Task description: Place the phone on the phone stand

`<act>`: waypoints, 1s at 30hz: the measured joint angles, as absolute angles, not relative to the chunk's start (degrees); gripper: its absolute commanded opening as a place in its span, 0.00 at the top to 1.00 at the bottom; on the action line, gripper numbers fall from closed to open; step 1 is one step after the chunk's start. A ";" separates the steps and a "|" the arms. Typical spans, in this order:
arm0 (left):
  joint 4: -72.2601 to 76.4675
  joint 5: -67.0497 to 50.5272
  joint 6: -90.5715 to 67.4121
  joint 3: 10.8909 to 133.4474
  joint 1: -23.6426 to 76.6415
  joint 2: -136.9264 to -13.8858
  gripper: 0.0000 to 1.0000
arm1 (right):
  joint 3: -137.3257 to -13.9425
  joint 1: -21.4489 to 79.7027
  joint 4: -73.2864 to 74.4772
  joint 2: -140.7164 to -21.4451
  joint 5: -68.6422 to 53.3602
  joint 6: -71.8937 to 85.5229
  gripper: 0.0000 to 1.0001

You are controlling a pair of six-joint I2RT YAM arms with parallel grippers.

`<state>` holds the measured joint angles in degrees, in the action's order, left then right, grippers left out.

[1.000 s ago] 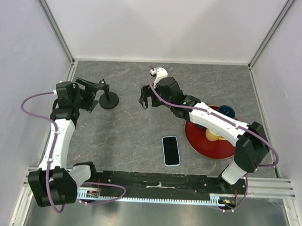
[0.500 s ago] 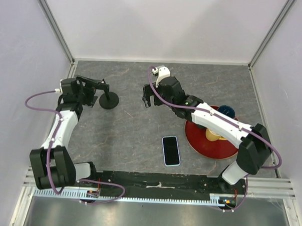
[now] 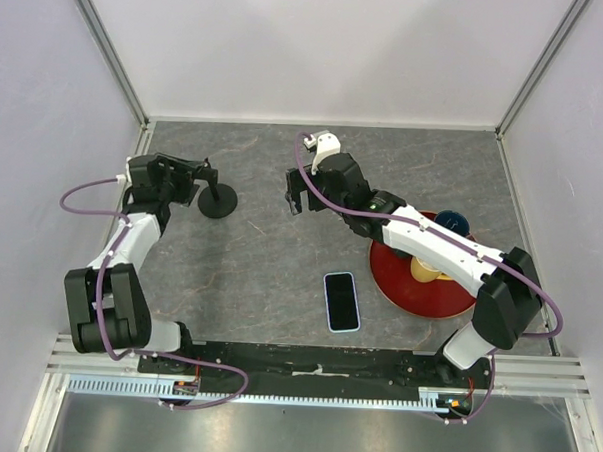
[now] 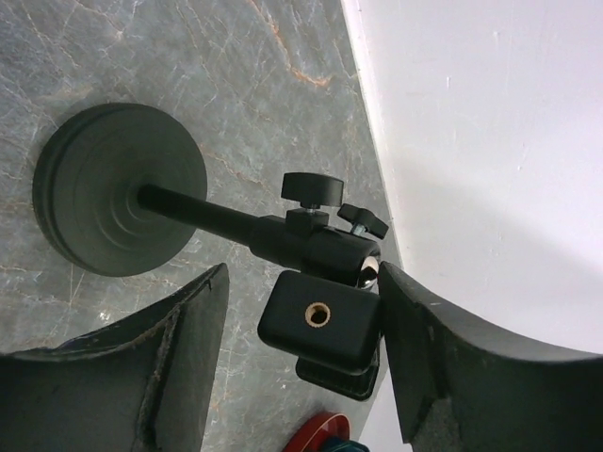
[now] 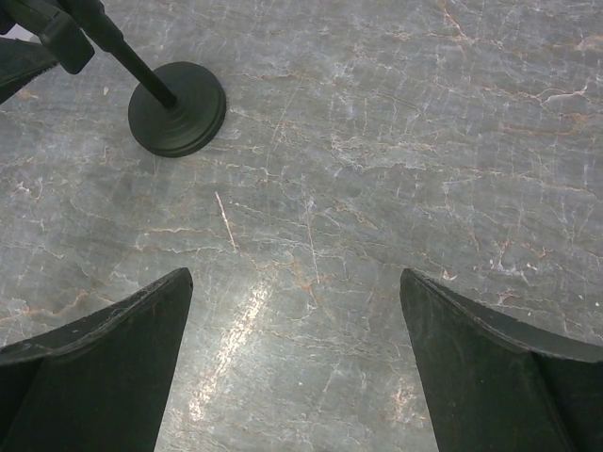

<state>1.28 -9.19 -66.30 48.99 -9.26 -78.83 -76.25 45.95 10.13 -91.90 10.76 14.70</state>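
Black stand (image 3: 218, 199) hasn't moved; your left fingers (image 4: 179, 358) still sit spread around its clamp, though that arm shifted. Your right fingers (image 5: 104, 367) hang spread, empty. The phone (image 3: 342, 301) stays flat on the worktop (image 3: 260, 264).

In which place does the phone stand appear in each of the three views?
Top external: phone stand left of centre, in the upper half of the picture.
Left wrist: phone stand across the centre; disc at upper left, clamp between the open jaws.
Right wrist: phone stand in the upper left corner.
Shared landmark: its round disc base on the grey veined table.
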 measured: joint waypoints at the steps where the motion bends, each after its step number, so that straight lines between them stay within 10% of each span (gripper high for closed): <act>1: 1.85 -9.30 -66.50 48.73 -9.26 -79.13 0.37 | -76.25 45.95 10.15 -91.90 10.87 14.70 0.02; 13: 10.48 -11.70 -69.43 45.34 -9.30 -79.00 0.96 | -76.25 45.95 10.39 -92.09 11.09 14.59 0.02; 30: 7.18 -15.59 -77.78 39.42 -1.63 -71.05 0.98 | -76.25 45.95 10.46 -93.01 11.49 14.55 0.02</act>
